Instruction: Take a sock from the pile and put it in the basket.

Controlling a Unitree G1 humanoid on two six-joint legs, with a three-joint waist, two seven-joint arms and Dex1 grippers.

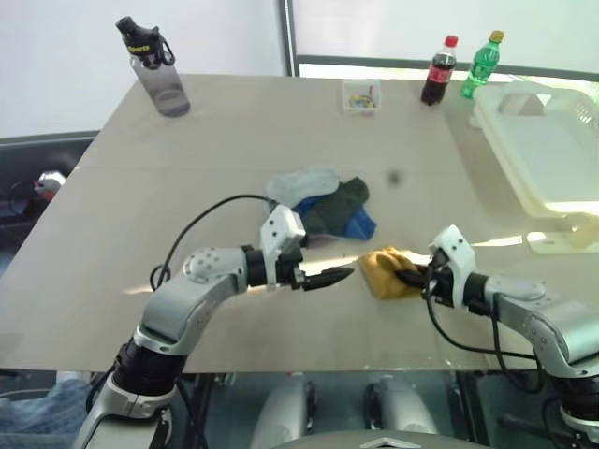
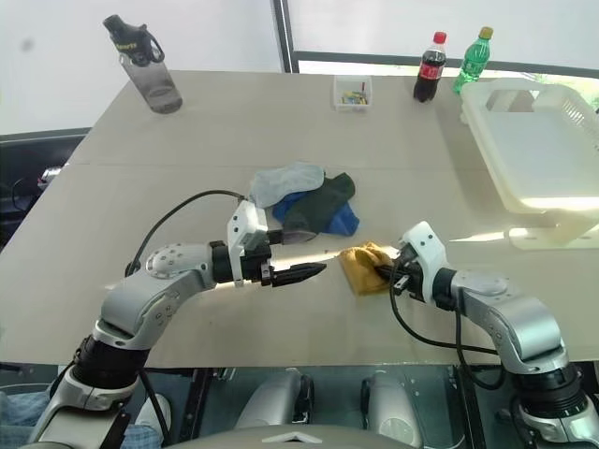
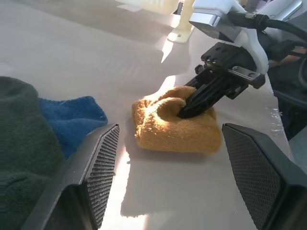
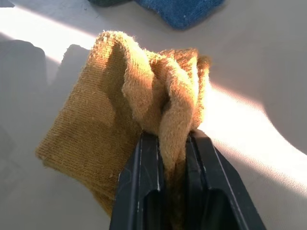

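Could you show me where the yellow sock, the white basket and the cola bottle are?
yellow sock [image 4: 91, 120], right wrist view, on its flat knitted side.
white basket [image 2: 524, 159], right eye view, on its bare floor.
cola bottle [image 1: 438, 75], left eye view, on its label.

Bright daylight enters from the windows behind the table [image 1: 234, 140], low and from the right. Sunlit streaks cross the tabletop beside the basket [image 1: 552, 140], which is nearly washed out. The mustard sock [image 4: 144, 110] glows warm, casting a soft shadow. Head views slightly soft; a dark smudge sits mid-frame.
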